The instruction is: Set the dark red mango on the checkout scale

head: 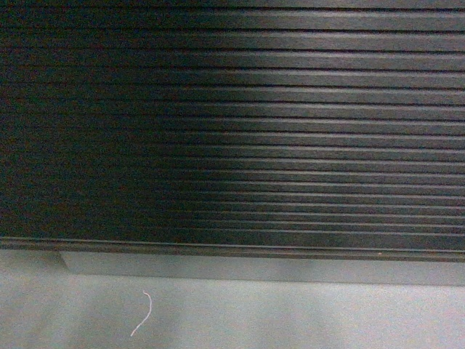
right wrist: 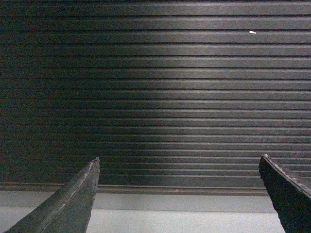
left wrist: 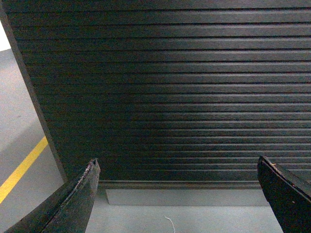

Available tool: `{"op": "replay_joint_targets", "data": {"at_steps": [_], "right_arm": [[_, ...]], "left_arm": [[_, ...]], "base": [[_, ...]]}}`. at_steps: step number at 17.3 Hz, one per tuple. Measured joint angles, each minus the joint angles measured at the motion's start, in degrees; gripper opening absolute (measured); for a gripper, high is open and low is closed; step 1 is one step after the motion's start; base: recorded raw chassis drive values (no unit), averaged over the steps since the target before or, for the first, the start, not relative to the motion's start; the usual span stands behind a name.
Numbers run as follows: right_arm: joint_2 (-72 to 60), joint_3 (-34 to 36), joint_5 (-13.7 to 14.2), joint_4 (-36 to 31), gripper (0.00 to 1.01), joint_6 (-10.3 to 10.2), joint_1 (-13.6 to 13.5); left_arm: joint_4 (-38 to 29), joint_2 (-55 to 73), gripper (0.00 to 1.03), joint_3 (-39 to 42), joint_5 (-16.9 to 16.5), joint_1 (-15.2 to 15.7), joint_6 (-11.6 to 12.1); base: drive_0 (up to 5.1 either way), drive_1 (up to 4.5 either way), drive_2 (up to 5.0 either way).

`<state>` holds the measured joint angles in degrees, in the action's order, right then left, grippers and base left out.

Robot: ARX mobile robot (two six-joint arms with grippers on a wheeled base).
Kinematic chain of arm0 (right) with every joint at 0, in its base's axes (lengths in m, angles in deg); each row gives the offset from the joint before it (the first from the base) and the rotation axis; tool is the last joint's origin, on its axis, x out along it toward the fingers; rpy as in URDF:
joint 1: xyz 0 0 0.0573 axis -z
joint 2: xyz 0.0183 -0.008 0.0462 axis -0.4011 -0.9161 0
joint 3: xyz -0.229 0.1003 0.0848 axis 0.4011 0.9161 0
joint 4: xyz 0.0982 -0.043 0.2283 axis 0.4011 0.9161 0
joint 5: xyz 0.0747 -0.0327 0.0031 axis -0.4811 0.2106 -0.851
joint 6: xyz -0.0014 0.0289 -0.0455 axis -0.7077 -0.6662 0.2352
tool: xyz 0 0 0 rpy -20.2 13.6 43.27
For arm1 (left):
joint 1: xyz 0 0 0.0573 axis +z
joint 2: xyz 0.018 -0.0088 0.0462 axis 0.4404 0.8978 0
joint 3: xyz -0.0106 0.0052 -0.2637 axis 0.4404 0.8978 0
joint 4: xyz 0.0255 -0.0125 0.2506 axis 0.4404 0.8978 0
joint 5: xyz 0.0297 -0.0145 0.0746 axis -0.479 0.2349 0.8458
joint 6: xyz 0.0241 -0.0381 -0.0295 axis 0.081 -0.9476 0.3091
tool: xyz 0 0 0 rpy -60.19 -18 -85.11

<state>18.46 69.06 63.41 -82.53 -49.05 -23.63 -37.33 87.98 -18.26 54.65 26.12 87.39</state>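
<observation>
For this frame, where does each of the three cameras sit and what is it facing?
Head: on the robot, facing the checkout's dark ribbed front panel and grey floor; no robot parts visible.
Left wrist: behind the open left tool, facing the same panel, its left edge and a yellow floor line.
Right wrist: behind the open right tool, facing the panel squarely.
Head and left wrist share the thin white thread on the floor.

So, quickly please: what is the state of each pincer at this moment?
Left pincer: open, holding nothing, facing the ribbed checkout front.
Right pincer: open, holding nothing.
</observation>
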Motion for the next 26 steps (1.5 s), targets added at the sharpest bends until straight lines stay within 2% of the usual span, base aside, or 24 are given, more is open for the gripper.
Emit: {"op": "replay_joint_targets", "data": {"at_steps": [26], "right_arm": [[0.0,0.0,0.0,0.0,0.98,0.0,0.0]], "left_arm": [[0.0,0.0,0.98,0.0,0.0,0.0,0.0]], "base": [[-0.1,4.27,-4.4]]}}
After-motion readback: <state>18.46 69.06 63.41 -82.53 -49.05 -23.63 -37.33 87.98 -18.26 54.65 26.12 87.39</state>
